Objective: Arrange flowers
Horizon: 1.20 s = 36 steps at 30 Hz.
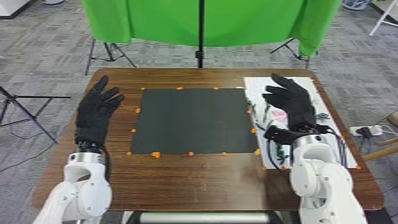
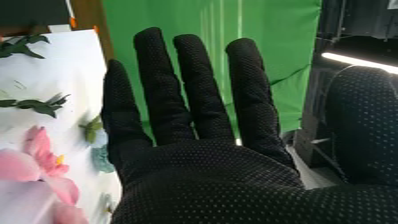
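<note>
A pink flower (image 2: 59,187) lay on a white sheet (image 1: 258,82) at three o'clock on the brown table (image 1: 200,185), its broad petals curving round a small yellow centre, with dark green, pointed leaves (image 2: 35,105) near it. The right hand (image 1: 296,105) was over the sheet, empty, fingers straight and wide apart. Towards nine o'clock, the left hand's (image 1: 94,112) fingers were extended, the thumb apart.

Bright, fairly even light, glaring white light strip (image 2: 360,63), pale vertical streaks on green cloth (image 2: 289,30)
</note>
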Tool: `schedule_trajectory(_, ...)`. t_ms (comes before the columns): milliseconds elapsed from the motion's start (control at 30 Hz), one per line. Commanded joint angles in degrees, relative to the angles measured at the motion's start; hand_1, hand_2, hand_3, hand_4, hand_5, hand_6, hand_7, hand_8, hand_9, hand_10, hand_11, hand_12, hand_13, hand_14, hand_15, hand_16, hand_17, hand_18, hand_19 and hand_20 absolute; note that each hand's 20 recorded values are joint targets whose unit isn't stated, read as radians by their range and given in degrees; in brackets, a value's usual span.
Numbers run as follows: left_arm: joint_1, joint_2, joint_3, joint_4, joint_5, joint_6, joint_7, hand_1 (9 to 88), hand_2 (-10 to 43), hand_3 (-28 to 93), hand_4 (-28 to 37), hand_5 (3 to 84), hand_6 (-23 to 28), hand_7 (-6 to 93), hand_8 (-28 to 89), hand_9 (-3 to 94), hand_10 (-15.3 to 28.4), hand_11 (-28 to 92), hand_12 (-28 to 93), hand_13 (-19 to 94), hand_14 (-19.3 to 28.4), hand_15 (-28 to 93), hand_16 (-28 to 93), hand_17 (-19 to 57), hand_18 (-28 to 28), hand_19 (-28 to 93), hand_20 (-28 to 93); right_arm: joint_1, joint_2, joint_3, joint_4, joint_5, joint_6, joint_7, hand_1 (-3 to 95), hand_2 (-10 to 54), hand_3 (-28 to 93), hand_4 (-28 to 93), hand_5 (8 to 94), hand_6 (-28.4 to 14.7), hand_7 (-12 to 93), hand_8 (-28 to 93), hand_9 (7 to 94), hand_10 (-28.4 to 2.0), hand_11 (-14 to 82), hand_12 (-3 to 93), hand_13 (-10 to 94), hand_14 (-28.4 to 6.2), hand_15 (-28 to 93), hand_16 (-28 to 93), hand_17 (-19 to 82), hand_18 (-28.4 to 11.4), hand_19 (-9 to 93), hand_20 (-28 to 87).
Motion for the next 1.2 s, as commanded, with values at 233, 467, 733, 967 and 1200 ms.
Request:
schedule_trajectory(233,0.58,0.25,0.12,0.0,0.22,-0.19,-0.2,22.8,8.0,72,-26.0,32.2,5.8,9.4,-7,30.2,17.6,25,15,20,21.3,46,-2,-10.8,20.9,41,22,0.63,3.82,-3.33,-1.21,0.2,3.42,-0.61,14.0,9.8,78,-28,47.3,0.9,16,-13,51.4,-16.9,15.8,13.6,42,-18.5,29,16,8,-23.2,43,20)
schedule_trajectory(467,3.43,3.38,-0.41,-2.98,-0.64,1.83,1.94,22.9,8.0,72,-25.8,32.2,5.9,9.4,-7,30.3,17.8,25,15,20,21.5,46,-2,-10.8,20.8,41,22,1.94,16.17,-8.34,-7.05,-5.85,11.59,6.48,16.1,6.8,80,-28,46.8,-0.2,15,-12,52.9,-18.0,19.6,14.3,45,-18.4,39,13,12,-24.4,55,25)
schedule_trajectory(733,6.16,5.85,-1.85,-6.33,-0.61,3.29,4.71,23.1,8.1,72,-25.5,32.2,6.0,9.5,-7,30.5,17.9,25,15,20,21.8,47,-2,-10.7,20.9,42,22,-0.29,24.27,-8.1,-14.16,-19.02,12.01,21.26,20.6,2.3,79,-26,47.2,-3.4,16,-12,54.0,-19.0,25.2,15.0,50,-17.4,50,11,21,-25.1,68,27)
schedule_trajectory(967,7.12,6.64,-3.03,-7.44,-0.87,4.04,5.61,23.2,8.1,72,-25.3,32.3,6.0,9.5,-7,30.6,18.0,26,15,20,22.0,47,-3,-10.7,20.9,42,23,-7.51,30.36,-6.73,-19.96,-37.95,2.58,37.44,26.3,-1.8,76,-24,52.9,-7.0,17,-12,59.6,-19.8,38.1,16.9,60,-15.0,62,10,32,-22.4,80,25)
schedule_trajectory(1200,7.78,6.76,-3.53,-7.88,-1.45,4.59,6.38,23.2,8.1,72,-25.3,32.4,6.1,9.5,-7,30.8,18.1,26,15,20,22.0,48,-3,-10.6,21.0,42,23,-10.8,33.63,-9.82,-19.95,-46.72,-5.57,48.97,31.6,-5.6,75,-23,63.3,-10.0,17,-12,65.3,-18.4,49.6,19.0,67,-11.8,69,12,41,-19.8,88,23)
